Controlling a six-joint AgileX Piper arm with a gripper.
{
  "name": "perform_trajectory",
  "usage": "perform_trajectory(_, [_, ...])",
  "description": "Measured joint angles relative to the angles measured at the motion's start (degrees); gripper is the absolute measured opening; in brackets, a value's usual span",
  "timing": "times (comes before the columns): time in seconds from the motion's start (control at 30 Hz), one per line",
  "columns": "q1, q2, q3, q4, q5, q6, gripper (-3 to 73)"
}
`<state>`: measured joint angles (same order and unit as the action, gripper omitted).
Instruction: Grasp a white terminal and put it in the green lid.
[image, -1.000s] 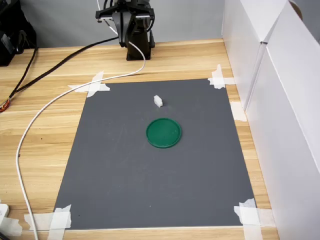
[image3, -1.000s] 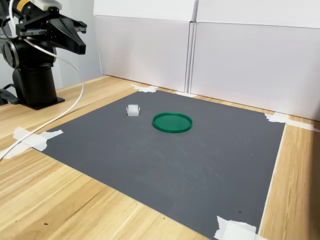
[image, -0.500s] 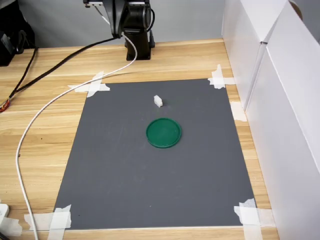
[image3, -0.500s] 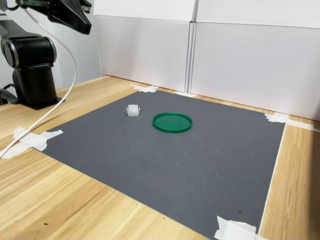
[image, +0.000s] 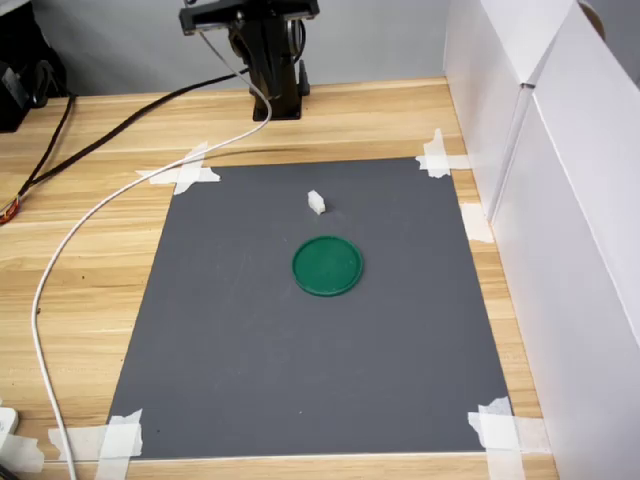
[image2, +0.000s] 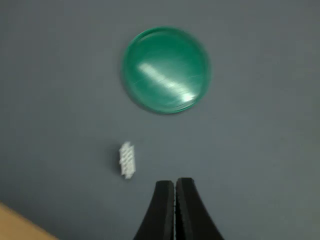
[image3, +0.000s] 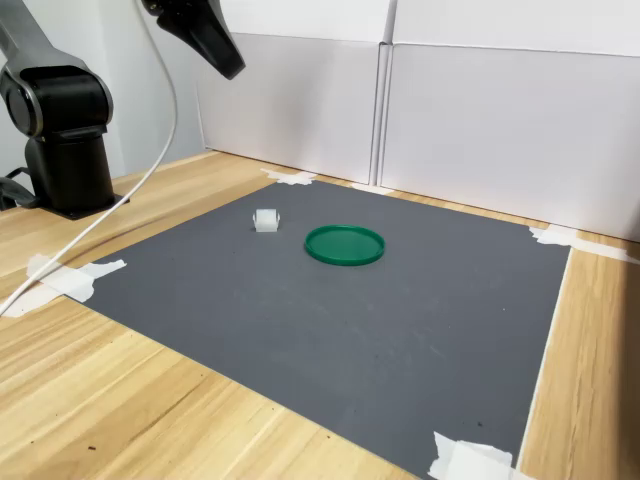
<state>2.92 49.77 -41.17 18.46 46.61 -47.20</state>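
I start with the pale wooden bench, which carries everything. On it lies a dark grey rectangular mat, held down at its four corners by white masking-tape strips. White panel walls run along the bench's edge on the first exterior view's right.

The black arm stands on the bench beyond the mat's far edge in the first exterior view. A white cable trails from it across the wood.

The flat round dark-green plastic lid rests near the mat's middle. It is empty in both exterior views.

My black gripper hangs high over the bench, clear of everything. In the wrist view its two fingers press together with no gap between them, and they carry nothing.

The tiny white blocky plastic terminal sits on the mat between the lid and the far edge, near the lid but apart from it.

In the wrist view the terminal lies just off to one side of my fingertips, between them and the lid. Its long axis runs roughly along the line the fingers point, toward the lid. I judge I must spread the fingers, shift sideways over the piece and then descend. With that alignment, closing across its short width looks workable without much wrist rotation.
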Motion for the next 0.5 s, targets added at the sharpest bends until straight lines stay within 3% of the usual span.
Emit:
perform_trajectory(0.2, [5.34, 7.93, -4.53, -2.39, 6.51, -3.48, -1.6])
perform_trajectory(0.5, [6.21, 15.64, -7.76, -4.28, 8.5, -4.02, -1.1])
